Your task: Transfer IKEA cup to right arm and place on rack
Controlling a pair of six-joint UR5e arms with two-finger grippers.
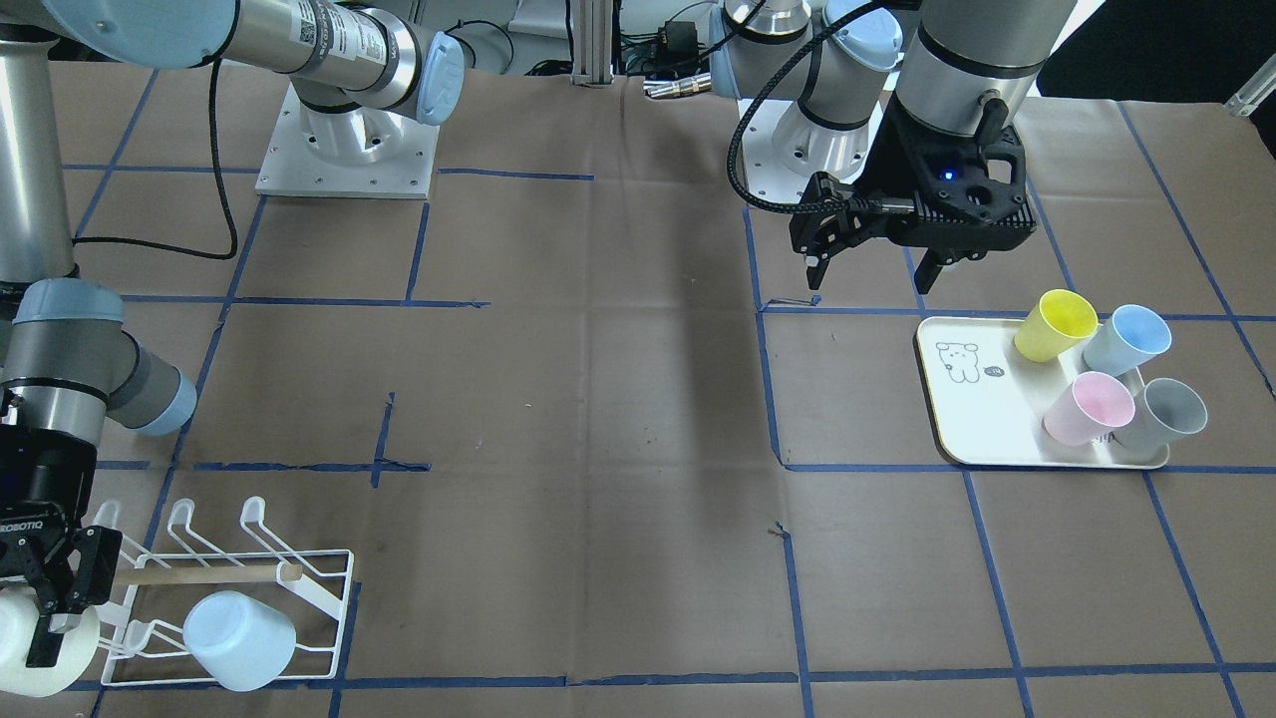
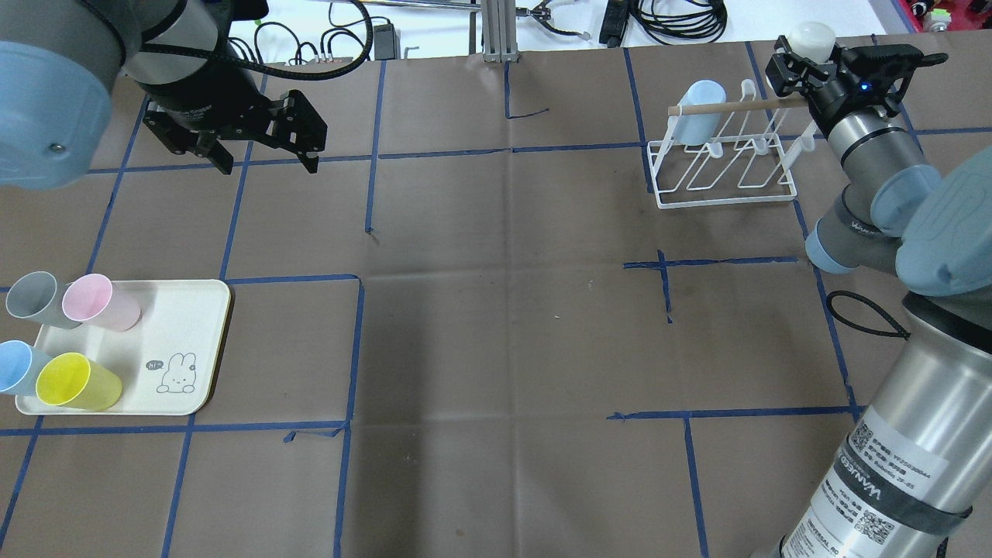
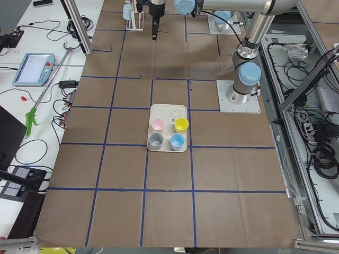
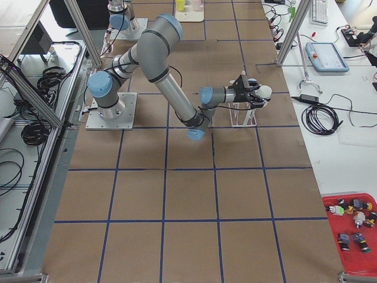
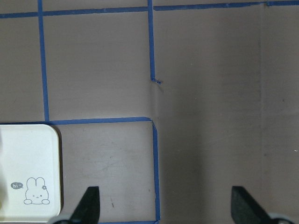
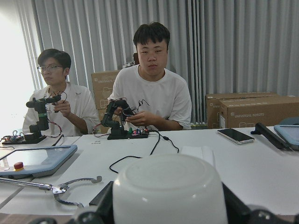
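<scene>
My right gripper point(image 1: 45, 608) is shut on a white cup point(image 1: 25, 643), held upside down at the end of the white wire rack point(image 1: 324, 588). The overhead view shows this gripper point(image 2: 806, 66), the cup point(image 2: 811, 35) and the rack point(image 2: 728, 198). The cup's base point(image 6: 168, 191) fills the lower right wrist view. I cannot tell whether the cup sits on a prong. A pale blue cup point(image 1: 239, 638) hangs upturned on the rack. My left gripper point(image 1: 872, 269) is open and empty above the table beside the tray, as the overhead point(image 2: 267, 159) and left wrist point(image 5: 166, 205) views show.
A cream tray point(image 1: 962, 409) with a bunny drawing holds a yellow point(image 1: 1055, 324), a blue point(image 1: 1126, 339), a pink point(image 1: 1089, 409) and a grey cup point(image 1: 1161, 414). The rack's wooden handle point(image 1: 209, 574) lies beside my right gripper. Two operators sit behind a white desk point(image 6: 154, 98).
</scene>
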